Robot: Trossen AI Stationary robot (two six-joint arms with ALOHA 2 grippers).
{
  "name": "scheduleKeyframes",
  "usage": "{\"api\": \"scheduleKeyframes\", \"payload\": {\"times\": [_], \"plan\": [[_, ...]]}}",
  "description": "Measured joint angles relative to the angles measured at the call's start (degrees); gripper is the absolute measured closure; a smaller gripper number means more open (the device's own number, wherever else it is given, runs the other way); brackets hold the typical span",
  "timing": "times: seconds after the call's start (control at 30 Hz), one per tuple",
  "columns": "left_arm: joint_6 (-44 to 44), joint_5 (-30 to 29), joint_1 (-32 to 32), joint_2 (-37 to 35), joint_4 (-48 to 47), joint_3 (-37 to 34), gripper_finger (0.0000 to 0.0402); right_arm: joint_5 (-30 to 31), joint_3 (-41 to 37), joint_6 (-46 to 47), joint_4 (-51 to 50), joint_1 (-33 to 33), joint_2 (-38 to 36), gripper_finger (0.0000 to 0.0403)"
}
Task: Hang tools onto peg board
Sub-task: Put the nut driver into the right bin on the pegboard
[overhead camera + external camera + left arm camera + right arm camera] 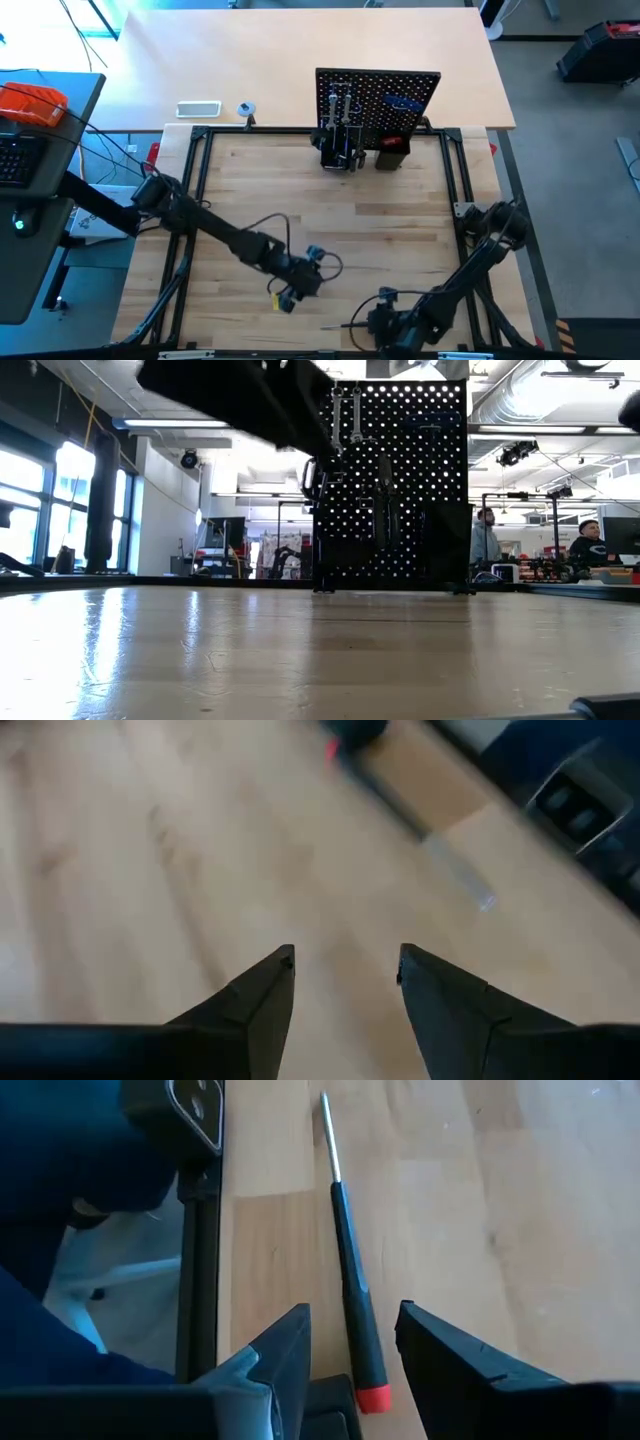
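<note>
Reaching low at six o'clock, right gripper (pixel 352 1342) gaping over a screwdriver (pixel 352 1295); left gripper (pixel 345 982) hovering wide, empty.

bright windows (pixel 40 510), ceiling ducts (pixel 520 390)

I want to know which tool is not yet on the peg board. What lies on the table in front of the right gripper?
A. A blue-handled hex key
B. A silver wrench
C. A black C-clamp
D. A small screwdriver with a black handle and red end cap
D: the right wrist view shows a small screwdriver with a black handle and red end lying flat on the table, between the open fingers of the right gripper.
</note>
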Motion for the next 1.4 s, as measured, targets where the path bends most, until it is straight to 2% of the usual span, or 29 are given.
{"api": "scheduleKeyframes", "payload": {"times": [0.23, 0.57, 0.7, 0.87, 1.07, 1.23, 1.4], "plan": [[-3.6, 1.6, -2.9, 3.4, 8.4, 0.0, 0.0227, -1.6, 0.0, 3.1, 3.8, 0.2, 3.4, 0.0256], [-5.8, 4.0, -3.6, 8.0, 17.0, 0.1, 0.0227, -1.4, 0.3, 8.0, 3.8, -1.6, 7.4, 0.0261], [-5.8, 4.6, -3.5, 10.0, 18.4, 0.1, 0.0227, -1.8, 0.3, 7.6, 2.7, -2.2, 8.1, 0.0289], [-3.6, 4.2, -2.4, 11.3, 19.1, 0.1, 0.0227, -1.8, 0.4, 7.3, 0.9, -2.7, 8.2, 0.0367], [-1.8, 3.1, 0.4, 11.4, 20.6, 0.1, 0.0227, -0.3, 2.9, 5.7, -4.1, -3.6, 8.4, 0.0368], [-2.1, 12.1, 3.8, 11.3, 22.4, 0.2, 0.0227, 2.8, 8.8, 3.3, -19.0, -5.5, 8.5, 0.0368], [-6.0, 22.1, 7.4, 11.3, 22.0, 1.3, 0.0227, 3.4, 16.1, 0.8, -33.5, -6.8, 8.3, 0.0368]]}}
